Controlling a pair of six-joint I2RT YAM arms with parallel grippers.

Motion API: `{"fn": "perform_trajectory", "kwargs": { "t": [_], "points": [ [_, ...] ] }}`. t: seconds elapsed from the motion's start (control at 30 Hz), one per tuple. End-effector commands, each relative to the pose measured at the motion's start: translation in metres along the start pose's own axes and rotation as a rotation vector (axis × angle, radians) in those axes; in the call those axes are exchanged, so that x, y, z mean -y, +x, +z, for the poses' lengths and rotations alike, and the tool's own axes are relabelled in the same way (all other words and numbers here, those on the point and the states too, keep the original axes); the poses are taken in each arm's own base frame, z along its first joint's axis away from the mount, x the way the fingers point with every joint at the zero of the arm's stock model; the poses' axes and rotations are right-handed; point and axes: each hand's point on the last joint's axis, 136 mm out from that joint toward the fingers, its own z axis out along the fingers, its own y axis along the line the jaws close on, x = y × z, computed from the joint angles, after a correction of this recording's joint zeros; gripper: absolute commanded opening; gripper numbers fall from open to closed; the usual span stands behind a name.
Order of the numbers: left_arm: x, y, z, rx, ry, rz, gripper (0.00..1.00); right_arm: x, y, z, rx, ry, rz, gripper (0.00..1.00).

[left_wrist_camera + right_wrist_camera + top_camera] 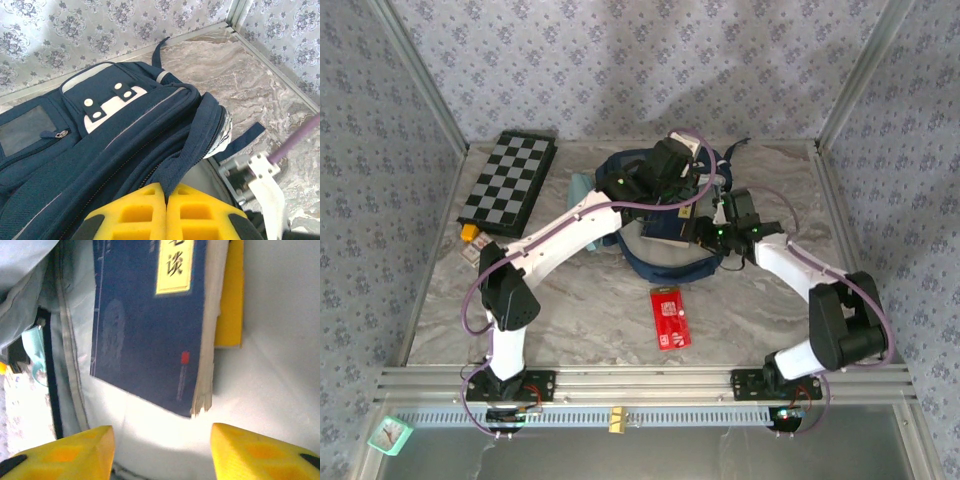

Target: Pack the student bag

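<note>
Student bag [115,150]: navy-blue fabric, white snap patch [112,102], pale zipper trim [145,116]

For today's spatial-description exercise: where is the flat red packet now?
Top view: the flat red packet lies on the marble table, just on the near side of the student bag, about mid-width.

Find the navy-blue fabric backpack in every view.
Top external: navy-blue fabric backpack at the table's back centre, beneath both arms.
Left wrist: it covers the left and centre.
Right wrist: its open inside, surrounding a dark-blue book.
Shared landmark: its pale grey lining.
</note>
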Motion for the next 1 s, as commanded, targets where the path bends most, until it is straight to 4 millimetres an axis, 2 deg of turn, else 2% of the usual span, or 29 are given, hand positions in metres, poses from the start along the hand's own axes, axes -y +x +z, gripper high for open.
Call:
{"fn": "perform_trajectory", "kwargs": {
  "t": [0.0, 0.07, 0.13, 0.27, 0.37, 0.43, 0.5, 0.57, 0.67, 0.83, 0.87, 0.9, 0.97],
  "points": [
    [0.011, -0.047, -0.025, 0.151, 0.052, -0.065, 0.0, 0.015, 0.03, 0.013, -0.066, 0.084, 0.001, 0.43],
    [0.012, -0.046, -0.024, 0.15, 0.056, -0.07, 0.0, 0.01, 0.034, 0.023, -0.068, 0.077, -0.004, 0.29],
    [0.013, -0.048, -0.024, 0.154, 0.061, -0.071, 0.0, 0.008, 0.03, 0.033, -0.046, 0.071, -0.008, 0.2],
    [0.015, -0.051, -0.025, 0.151, 0.069, -0.069, 0.0, 0.013, 0.001, 0.049, 0.034, 0.066, 0.005, 0.1],
    [0.016, -0.05, -0.026, 0.147, 0.073, -0.08, 0.0, 0.015, -0.032, 0.052, 0.13, 0.059, -0.009, 0.07],
    [0.016, -0.049, -0.026, 0.142, 0.077, -0.082, 0.0, 0.01, -0.053, 0.05, 0.201, 0.025, -0.042, 0.07],
    [0.016, -0.046, -0.026, 0.133, 0.08, -0.082, 0.0, 0.005, -0.063, 0.049, 0.22, -0.012, -0.05, 0.07],
    [0.016, -0.043, -0.024, 0.124, 0.079, -0.075, 0.0, 0.003, -0.061, 0.046, 0.202, -0.026, -0.052, 0.08],
    [0.016, -0.037, -0.02, 0.105, 0.074, -0.078, 0.0, 0.001, -0.043, 0.034, 0.189, -0.036, -0.064, 0.11],
    [0.024, -0.02, -0.014, 0.056, 0.126, -0.107, 0.01, 0.006, -0.008, -0.006, 0.167, -0.039, -0.067, 0.18],
    [0.023, -0.021, -0.017, 0.056, 0.127, -0.124, 0.06, 0.012, 0.001, -0.015, 0.158, -0.021, -0.059, 0.2],
    [0.021, -0.008, -0.015, 0.026, 0.127, -0.137, 0.11, 0.014, 0.009, -0.025, 0.155, -0.013, -0.054, 0.21],
    [0.025, 0.0, -0.022, 0.015, 0.174, -0.144, 0.22, 0.023, 0.025, -0.044, 0.146, 0.026, -0.042, 0.26]
  ]
}}
